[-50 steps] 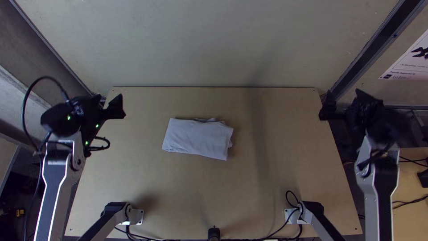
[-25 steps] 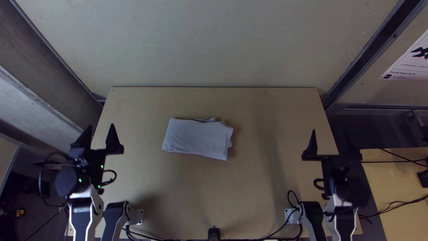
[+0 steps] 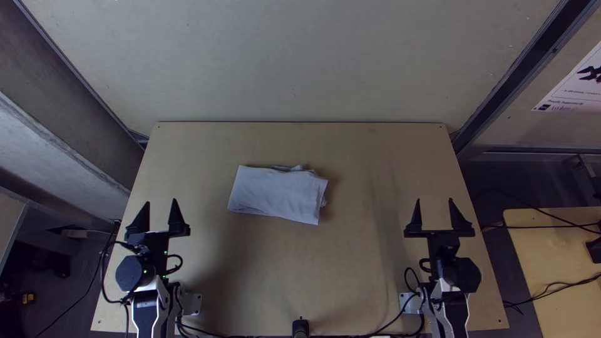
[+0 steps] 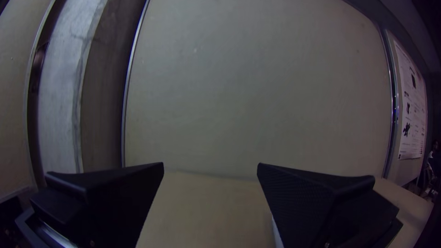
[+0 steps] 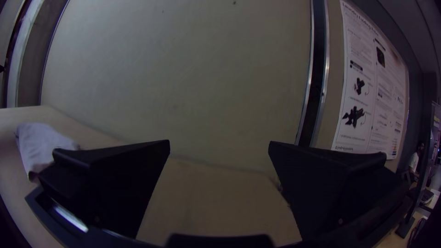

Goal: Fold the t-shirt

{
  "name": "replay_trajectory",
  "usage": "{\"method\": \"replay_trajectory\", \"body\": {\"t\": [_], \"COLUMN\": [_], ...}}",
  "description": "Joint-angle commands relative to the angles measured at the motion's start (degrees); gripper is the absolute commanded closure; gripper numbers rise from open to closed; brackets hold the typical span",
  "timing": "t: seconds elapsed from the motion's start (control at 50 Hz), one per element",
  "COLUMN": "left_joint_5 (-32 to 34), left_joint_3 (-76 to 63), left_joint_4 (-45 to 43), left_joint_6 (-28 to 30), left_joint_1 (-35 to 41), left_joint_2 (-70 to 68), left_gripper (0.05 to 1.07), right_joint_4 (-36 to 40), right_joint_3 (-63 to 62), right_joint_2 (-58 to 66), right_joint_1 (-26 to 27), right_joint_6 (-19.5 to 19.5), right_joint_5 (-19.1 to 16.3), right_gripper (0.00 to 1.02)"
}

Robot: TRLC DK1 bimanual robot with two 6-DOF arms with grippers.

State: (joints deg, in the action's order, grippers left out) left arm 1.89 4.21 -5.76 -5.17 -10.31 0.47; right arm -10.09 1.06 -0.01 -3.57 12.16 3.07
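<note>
Two grippers are ours, and each has its fingers spread wide with nothing between them: the left gripper (image 3: 156, 216) over the desk's (image 3: 294, 269) near left part, the right gripper (image 3: 436, 216) over its near right part. Between and beyond them, we see the t-shirt (image 3: 275, 193) folded into a compact, slightly skewed rectangle, apart from both.

T-shirt (image 3: 275, 195) is showing plain pale grey; table (image 3: 338, 269), light tan. Left gripper (image 3: 158, 201) and right gripper (image 3: 434, 200) are reading black; poster (image 3: 573, 94) is displaying black on white.
</note>
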Motion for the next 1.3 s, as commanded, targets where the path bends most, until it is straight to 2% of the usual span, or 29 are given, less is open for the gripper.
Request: {"method": "replay_trajectory", "body": {"t": [0.0, 0.1, 0.18, 1.28], "left_joint_5": [0.22, 0.13, 0.22, -0.4], "left_joint_3": [-3.24, -4.38, -4.21, -4.03], "left_joint_4": [-1.62, 1.63, 5.06, 6.2], "left_joint_6": [-0.81, -0.72, -1.16, -1.25], "left_joint_1": [-0.07, 0.29, 0.2, -0.42], "left_joint_2": [-0.73, -0.73, -0.56, -0.47], "left_gripper": [0.1, 0.1, 0.1, 0.1], "right_joint_4": [2.88, 9.21, 9.91, 10.17], "right_joint_3": [-0.97, -0.88, -0.71, -0.71], "right_joint_2": [-0.43, -0.43, -0.25, -0.25], "right_joint_1": [0.06, -0.21, 1.29, 1.2], "right_joint_6": [-0.91, -1.35, -3.64, -3.9], "right_joint_5": [0.36, 0.44, 0.27, 0.18], "right_gripper": [0.04, 0.04, 0.04, 0.04]}}
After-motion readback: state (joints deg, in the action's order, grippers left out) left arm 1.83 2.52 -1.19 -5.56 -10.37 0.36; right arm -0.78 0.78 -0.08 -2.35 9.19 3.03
